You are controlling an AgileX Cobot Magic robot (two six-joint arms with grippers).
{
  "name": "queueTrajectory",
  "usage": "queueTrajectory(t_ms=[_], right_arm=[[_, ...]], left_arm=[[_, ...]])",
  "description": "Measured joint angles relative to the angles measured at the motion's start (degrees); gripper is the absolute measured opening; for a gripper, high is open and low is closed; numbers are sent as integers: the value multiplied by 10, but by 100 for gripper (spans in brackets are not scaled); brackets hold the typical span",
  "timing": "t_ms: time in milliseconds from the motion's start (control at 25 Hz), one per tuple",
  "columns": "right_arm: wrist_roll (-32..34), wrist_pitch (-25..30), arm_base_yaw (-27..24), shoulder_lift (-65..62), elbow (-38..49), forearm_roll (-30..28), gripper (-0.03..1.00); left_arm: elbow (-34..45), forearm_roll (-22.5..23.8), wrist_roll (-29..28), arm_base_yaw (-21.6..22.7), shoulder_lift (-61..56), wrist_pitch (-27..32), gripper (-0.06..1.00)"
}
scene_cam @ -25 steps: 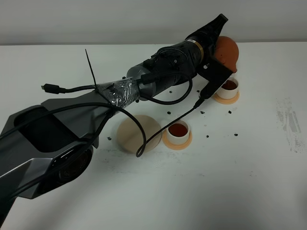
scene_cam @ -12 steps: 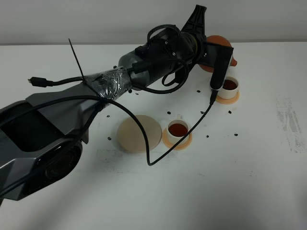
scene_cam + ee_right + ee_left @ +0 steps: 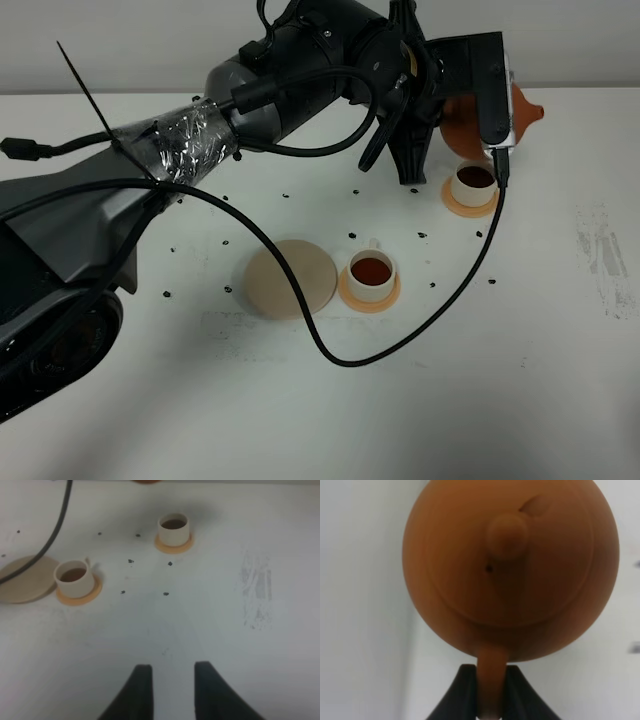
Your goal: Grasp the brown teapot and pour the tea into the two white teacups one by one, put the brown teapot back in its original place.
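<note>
Overhead view first: left arm reaches across the white table (image 3: 520, 380), carrying the brown teapot (image 3: 520, 108) aloft at the far side, spout pointing right, just behind the far teacup (image 3: 474, 180). That cup and the near teacup (image 3: 371, 271) each sit on an orange coaster (image 3: 350, 290) and hold dark tea. A beige round disc (image 3: 290, 279) lies bare, touching the near coaster's left side.

Left wrist view: left gripper (image 3: 490, 680) is clamped on the loop handle (image 3: 491, 675); the lid knob (image 3: 507, 536) faces the camera.

Right wrist view: right gripper (image 3: 172, 680) hangs above bare tabletop, holding nothing, fingers (image 3: 141, 685) apart in this view, well apart from both cups.
</note>
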Motion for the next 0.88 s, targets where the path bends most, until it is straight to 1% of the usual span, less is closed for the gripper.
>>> queueTrajectory(t_ms=[120,240,320,560,720,880], right_arm=[[0,0,0,0,0,0,23],[0,0,0,0,0,0,23],[0,0,0,0,0,0,23],[0,0,0,0,0,0,23],[0,0,0,0,0,0,23],[0,0,0,0,0,0,23]], left_arm=[[0,-29,-2,-10,0,38,13],[1,-48,-32,-16,0,53,13],[7,-52,-54,-17,0,54,13],[56,-74,-67,-17,0,40,13],[84,-81,-70,-17,0,14,13],[102,-82,-85,-17,0,-5,13]])
